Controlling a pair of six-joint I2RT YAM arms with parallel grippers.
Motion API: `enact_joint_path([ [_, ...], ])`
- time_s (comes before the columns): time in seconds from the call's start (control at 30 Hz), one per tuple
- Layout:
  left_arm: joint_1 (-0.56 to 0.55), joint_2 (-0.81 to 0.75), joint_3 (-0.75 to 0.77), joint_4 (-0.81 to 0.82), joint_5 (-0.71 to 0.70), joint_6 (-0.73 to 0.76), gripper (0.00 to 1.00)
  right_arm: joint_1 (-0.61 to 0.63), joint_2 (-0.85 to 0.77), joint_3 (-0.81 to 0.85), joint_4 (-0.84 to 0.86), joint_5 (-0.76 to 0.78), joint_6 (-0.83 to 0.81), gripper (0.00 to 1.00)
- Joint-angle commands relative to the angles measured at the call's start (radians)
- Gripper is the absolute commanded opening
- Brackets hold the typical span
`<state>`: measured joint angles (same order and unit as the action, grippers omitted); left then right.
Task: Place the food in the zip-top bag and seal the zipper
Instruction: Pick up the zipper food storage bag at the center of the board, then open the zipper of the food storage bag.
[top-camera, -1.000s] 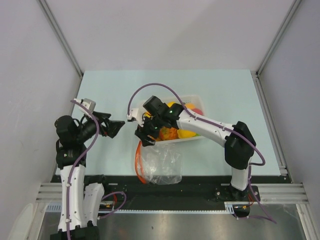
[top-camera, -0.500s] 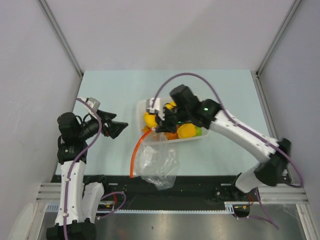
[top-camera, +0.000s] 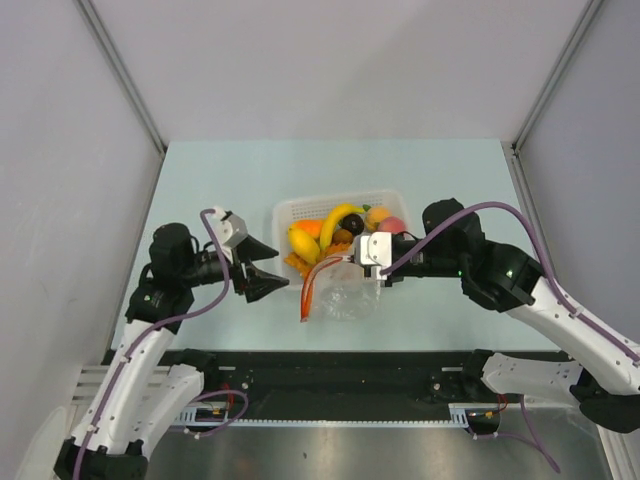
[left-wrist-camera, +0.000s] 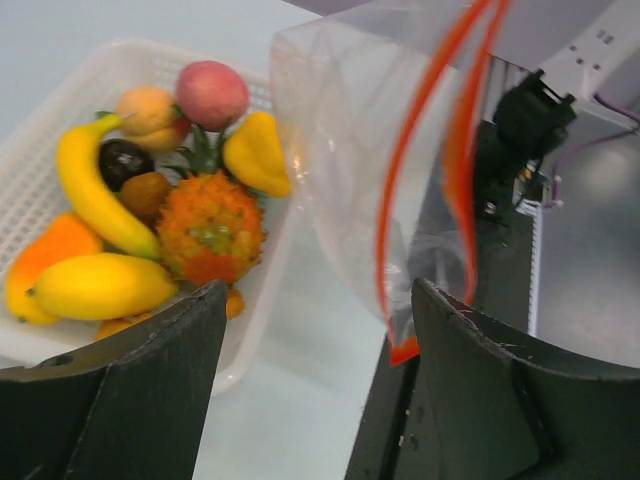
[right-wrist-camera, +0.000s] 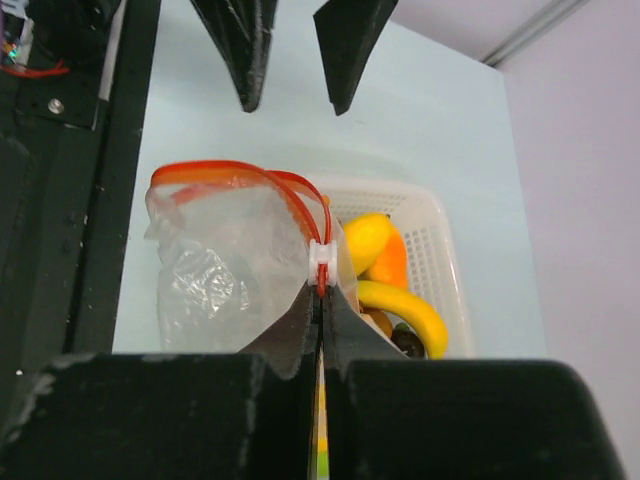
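1. the clear crinkly zip-top bag (top-camera: 348, 295) is just in front of the basket, on the side of the arm bases and between the two grippers. i cannot tell if its bottom rests on the table.
2. its thin red-orange zipper strip (right-wrist-camera: 235, 172) makes an open loop, so the mouth stands open toward the left gripper.
3. the right gripper (right-wrist-camera: 320, 300) has its jaws pressed together on the bag's top edge, just under a small white slider (right-wrist-camera: 320, 252).
4. the left gripper (top-camera: 281, 269) has its jaws wide apart and holds nothing. it is near the bag's mouth, not touching.
5. the small plastic toy fruits (top-camera: 305, 240) lie in a white perforated plastic basket (top-camera: 290, 210), among them a yellow banana (left-wrist-camera: 92, 195) and an orange pineapple (left-wrist-camera: 210, 230).
6. all this is on a pale blue-green table (top-camera: 220, 170).
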<state>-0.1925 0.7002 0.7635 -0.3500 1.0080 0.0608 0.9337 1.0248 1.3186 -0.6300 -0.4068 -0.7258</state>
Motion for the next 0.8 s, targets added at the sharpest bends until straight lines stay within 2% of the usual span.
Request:
enact_joint_path([
  [0.0, -0.158, 0.001, 0.017, 0.034, -0.086, -0.044, 0.78, 0.01, -0.015, -0.015, 0.039, 0.066, -0.057, 0.0],
  [0.17, -0.318, 0.028, 0.002, 0.091, -0.293, -0.046, 0.77, 0.014, -0.025, -0.022, 0.036, 0.071, -0.06, 0.0],
  [0.37, -0.387, 0.119, 0.036, 0.121, -0.37, -0.035, 0.73, 0.013, -0.032, -0.03, 0.041, 0.077, -0.046, 0.0],
  [0.5, -0.472, 0.171, 0.057, 0.155, -0.419, -0.024, 0.72, 0.013, -0.035, -0.036, 0.049, 0.074, -0.037, 0.0],
  [0.57, -0.501, 0.203, 0.065, 0.164, -0.445, -0.022, 0.69, 0.014, -0.04, -0.039, 0.05, 0.071, -0.029, 0.0],
  [0.6, -0.502, 0.215, 0.068, 0.17, -0.451, -0.03, 0.65, 0.014, -0.042, -0.044, 0.05, 0.072, -0.029, 0.0],
  [0.7, -0.502, 0.258, 0.102, 0.189, -0.364, -0.099, 0.33, 0.011, -0.049, -0.058, 0.052, 0.101, -0.005, 0.0],
  [0.73, -0.502, 0.266, 0.112, 0.204, -0.341, -0.125, 0.15, 0.007, -0.052, -0.068, 0.056, 0.112, 0.006, 0.0],
  [0.77, -0.502, 0.272, 0.117, 0.227, -0.324, -0.194, 0.07, 0.002, -0.058, -0.074, 0.082, 0.129, 0.053, 0.0],
])
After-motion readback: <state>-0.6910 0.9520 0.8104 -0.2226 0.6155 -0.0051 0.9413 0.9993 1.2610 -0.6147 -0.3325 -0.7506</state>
